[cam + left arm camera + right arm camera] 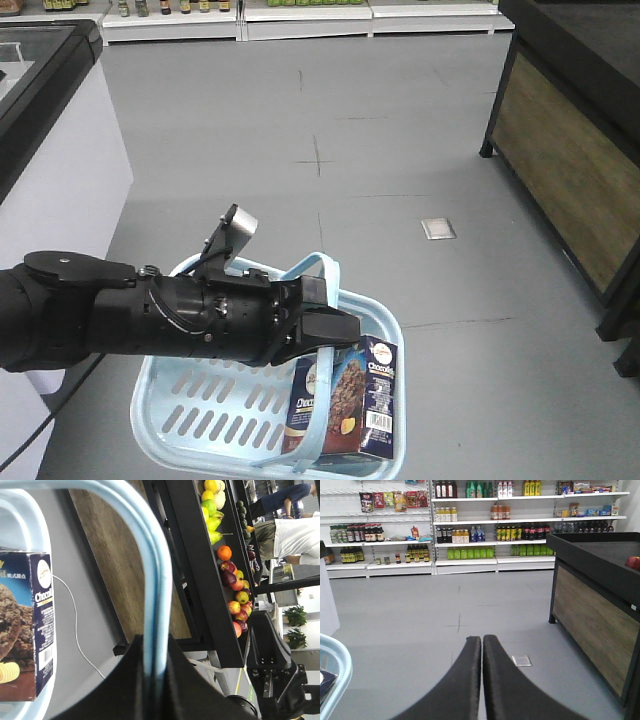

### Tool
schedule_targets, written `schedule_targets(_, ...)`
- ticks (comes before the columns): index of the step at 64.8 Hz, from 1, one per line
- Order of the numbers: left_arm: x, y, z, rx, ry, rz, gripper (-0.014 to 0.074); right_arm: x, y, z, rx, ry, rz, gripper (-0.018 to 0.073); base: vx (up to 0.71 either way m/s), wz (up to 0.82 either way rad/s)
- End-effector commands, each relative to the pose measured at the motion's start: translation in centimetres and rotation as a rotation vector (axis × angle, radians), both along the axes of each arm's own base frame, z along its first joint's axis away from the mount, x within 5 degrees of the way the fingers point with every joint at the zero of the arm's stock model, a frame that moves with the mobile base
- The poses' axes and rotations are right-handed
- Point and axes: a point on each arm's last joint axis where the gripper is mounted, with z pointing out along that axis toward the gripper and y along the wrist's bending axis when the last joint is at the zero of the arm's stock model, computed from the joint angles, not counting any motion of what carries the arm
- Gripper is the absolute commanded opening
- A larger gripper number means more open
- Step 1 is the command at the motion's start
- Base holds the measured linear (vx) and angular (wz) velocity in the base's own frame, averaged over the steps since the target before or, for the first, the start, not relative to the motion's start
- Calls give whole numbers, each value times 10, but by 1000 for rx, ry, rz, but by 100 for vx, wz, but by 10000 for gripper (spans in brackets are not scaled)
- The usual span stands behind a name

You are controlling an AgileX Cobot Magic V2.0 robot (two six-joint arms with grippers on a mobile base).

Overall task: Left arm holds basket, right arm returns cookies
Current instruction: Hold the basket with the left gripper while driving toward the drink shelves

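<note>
The light blue basket (190,415) hangs at the bottom centre of the front view. My left gripper (328,325), on the cabled black arm, is shut on its loop handles. In the left wrist view the handle (159,580) runs down between the jaws of the left gripper (156,652). The cookies (345,395), a dark navy and brown box, stand upright in the basket's right end and show again as the cookies (30,625) at the left edge. My right gripper (482,639) is shut on nothing, pointing over the grey floor, with the basket rim (335,672) at its lower left. The right arm does not show in the front view.
A black display stand with a wood panel (570,160) stands at the right, carrying fruit (235,595). A white counter (60,170) is at the left. Stocked shelves (470,535) line the far wall. A metal floor plate (438,229) lies ahead. A person (295,535) stands beyond the fruit stand.
</note>
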Motion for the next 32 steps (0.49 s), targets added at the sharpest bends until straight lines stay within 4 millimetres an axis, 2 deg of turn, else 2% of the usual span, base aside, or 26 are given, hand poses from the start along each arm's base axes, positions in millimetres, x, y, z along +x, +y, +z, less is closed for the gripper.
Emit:
schedule_targets(1, -5, -3, 30, -106, -50, -19, -7, -1, 1, 6, -4, -82, 9, -8, 31, -7)
schedule_targets(32, -5, -3, 30, -106, -50, -19, -7, -1, 1, 6, -4, -82, 9, -8, 33, 4)
